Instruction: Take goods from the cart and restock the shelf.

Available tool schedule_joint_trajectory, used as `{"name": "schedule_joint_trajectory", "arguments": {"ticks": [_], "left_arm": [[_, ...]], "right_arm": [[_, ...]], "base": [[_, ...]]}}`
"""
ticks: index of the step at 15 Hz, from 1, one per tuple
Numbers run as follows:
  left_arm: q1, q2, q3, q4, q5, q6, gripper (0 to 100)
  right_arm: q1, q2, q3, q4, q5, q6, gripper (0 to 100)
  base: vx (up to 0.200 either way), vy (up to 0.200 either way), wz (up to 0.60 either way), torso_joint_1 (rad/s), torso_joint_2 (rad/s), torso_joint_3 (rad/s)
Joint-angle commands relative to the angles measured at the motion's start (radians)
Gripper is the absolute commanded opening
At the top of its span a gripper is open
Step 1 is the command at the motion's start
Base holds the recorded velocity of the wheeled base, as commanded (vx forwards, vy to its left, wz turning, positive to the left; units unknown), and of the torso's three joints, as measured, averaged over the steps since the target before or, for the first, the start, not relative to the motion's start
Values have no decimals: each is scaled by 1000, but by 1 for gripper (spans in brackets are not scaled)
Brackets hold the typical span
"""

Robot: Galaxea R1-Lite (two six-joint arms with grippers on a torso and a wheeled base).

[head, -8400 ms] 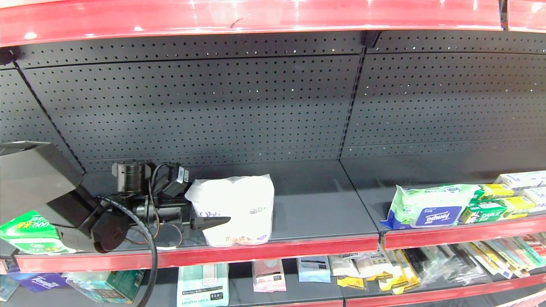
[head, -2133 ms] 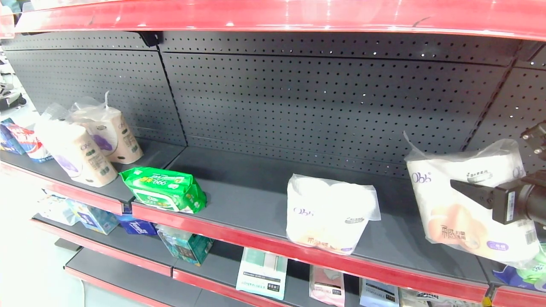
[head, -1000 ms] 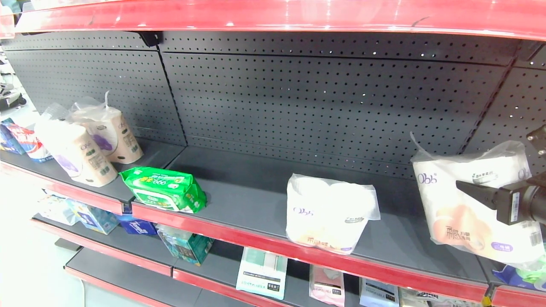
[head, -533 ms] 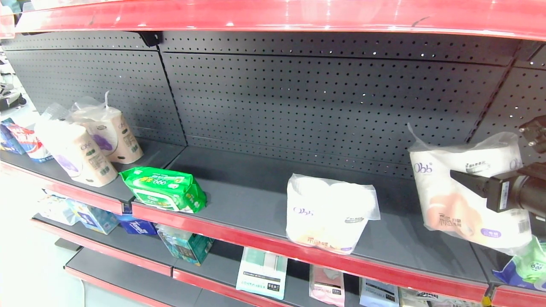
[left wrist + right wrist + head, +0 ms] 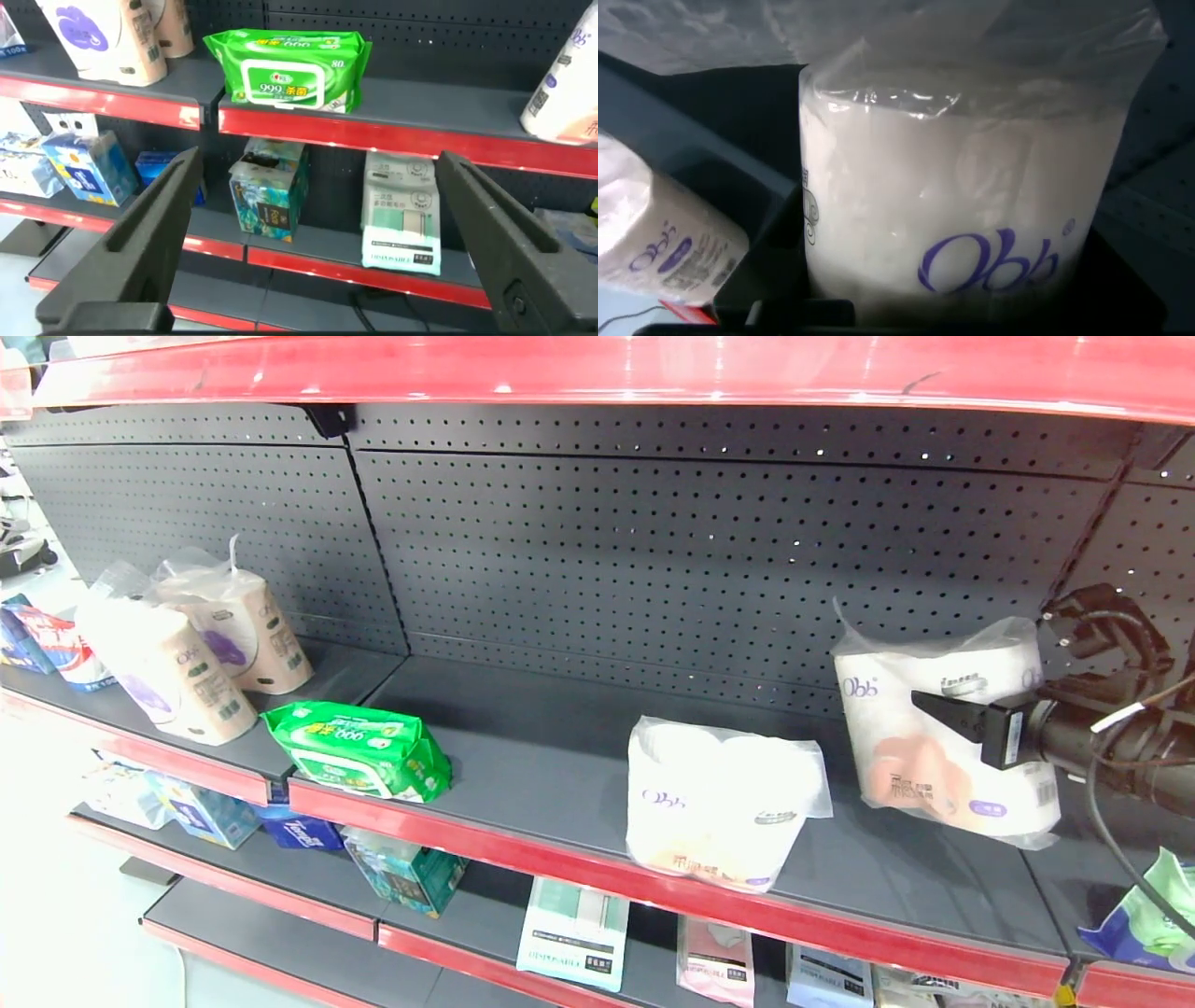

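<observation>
White roll packs (image 5: 168, 672) number four, with one green wipes pack (image 5: 359, 749) between them.
Clamped in the right gripper's (image 5: 943, 719) fingers, the held pack (image 5: 934, 779) hangs over the shelf (image 5: 560, 775), right of the middle pack (image 5: 719, 812); the left gripper's (image 5: 318, 233) fingers stand apart.

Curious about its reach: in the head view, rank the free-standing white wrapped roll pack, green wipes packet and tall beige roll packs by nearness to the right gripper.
1. White wrapped roll pack, shelf middle, nearest right gripper.
2. Green wipes packet, further left.
3. Tall beige roll packs, far left.
</observation>
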Motion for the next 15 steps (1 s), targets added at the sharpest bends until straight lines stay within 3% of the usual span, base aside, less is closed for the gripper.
{"name": "schedule_joint_trajectory", "arguments": {"ticks": [1, 3, 6, 10, 15], "left_arm": [[-1, 0, 0, 1, 0, -1, 100], [0, 0, 0, 1, 0, -1, 100], [0, 0, 0, -1, 0, -1, 100], [0, 0, 0, -1, 0, -1, 100], [0, 0, 0, 1, 0, -1, 100]], "right_arm": [[5, 148, -21, -104, 34, 12, 0], [2, 249, -63, -221, 91, 31, 0], [14, 309, -100, -236, 178, 39, 0], [48, 421, -153, -369, 284, 38, 0], [71, 578, -190, -524, 503, 35, 0]], "base": [[0, 0, 0, 0, 0, 0], [0, 0, 0, 0, 0, 0], [0, 0, 0, 0, 0, 0], [0, 0, 0, 0, 0, 0], [0, 0, 0, 0, 0, 0]]}}
